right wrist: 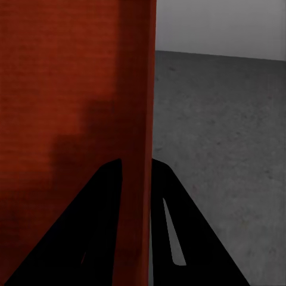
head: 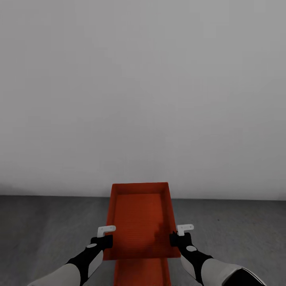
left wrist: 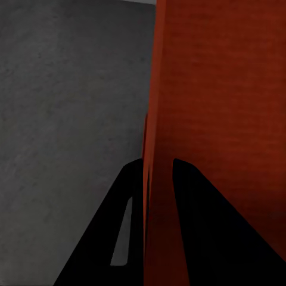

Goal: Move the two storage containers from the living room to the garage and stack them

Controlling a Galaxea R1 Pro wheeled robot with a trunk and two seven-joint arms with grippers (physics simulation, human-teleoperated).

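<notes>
In the garage, the left gripper [head: 106, 237] and right gripper [head: 178, 235] each clamp a side wall of an orange-red tub [head: 140, 218], holding it above a second tub [head: 142, 272] that sits beneath it near the robot, over the grey concrete floor [head: 47, 226] before a plain white wall [head: 143, 99].

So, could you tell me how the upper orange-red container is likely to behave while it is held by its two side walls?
The upper container probably flexes a little: its walls look thin where the left gripper and right gripper pinch them. It seems light, being empty. Smooth plastic may slip, so it could tilt above the lower container.
</notes>
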